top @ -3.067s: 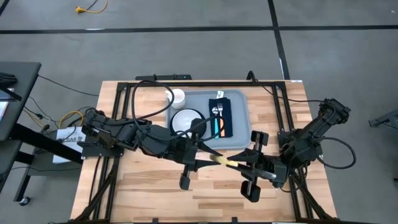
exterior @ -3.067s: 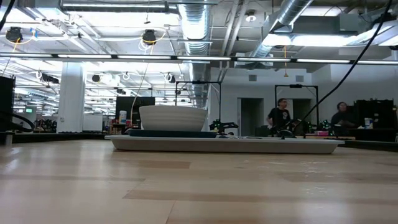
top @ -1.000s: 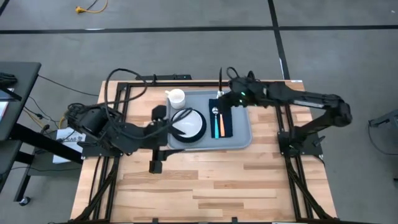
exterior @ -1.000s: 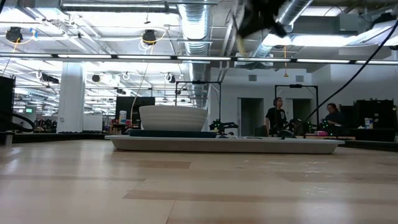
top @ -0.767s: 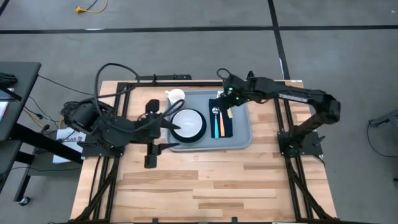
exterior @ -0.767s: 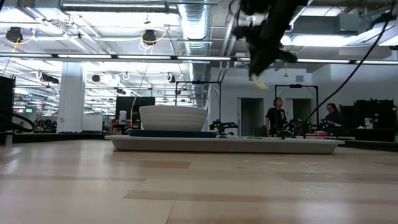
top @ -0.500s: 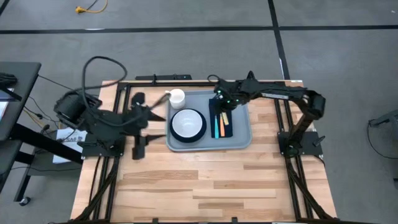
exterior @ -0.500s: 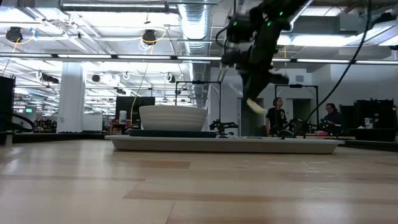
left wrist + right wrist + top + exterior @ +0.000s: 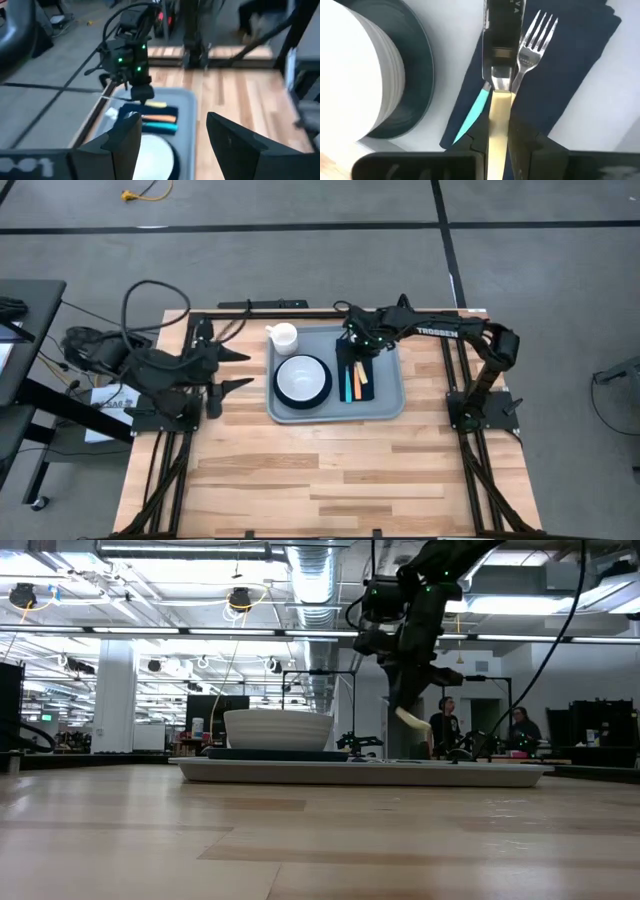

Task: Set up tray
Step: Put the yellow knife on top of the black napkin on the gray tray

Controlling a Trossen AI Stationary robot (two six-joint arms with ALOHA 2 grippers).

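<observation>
1. High view: you're seeing the tray point(image 9: 385, 402) lying mid-table at the far side, your right gripper point(image 9: 361, 351) hovering over its napkin point(image 9: 363, 385).
2. Low view: your right gripper point(image 9: 408, 716) is pinching a cream-handled utensil point(image 9: 411, 721).
3. Left wrist view: your left gripper point(image 9: 172, 142) has opened partway.

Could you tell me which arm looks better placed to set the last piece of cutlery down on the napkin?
The right. Its gripper hangs over the napkin on the tray, shut on a pale-handled utensil. The left gripper is open, off the tray's left side, holding nothing.
</observation>
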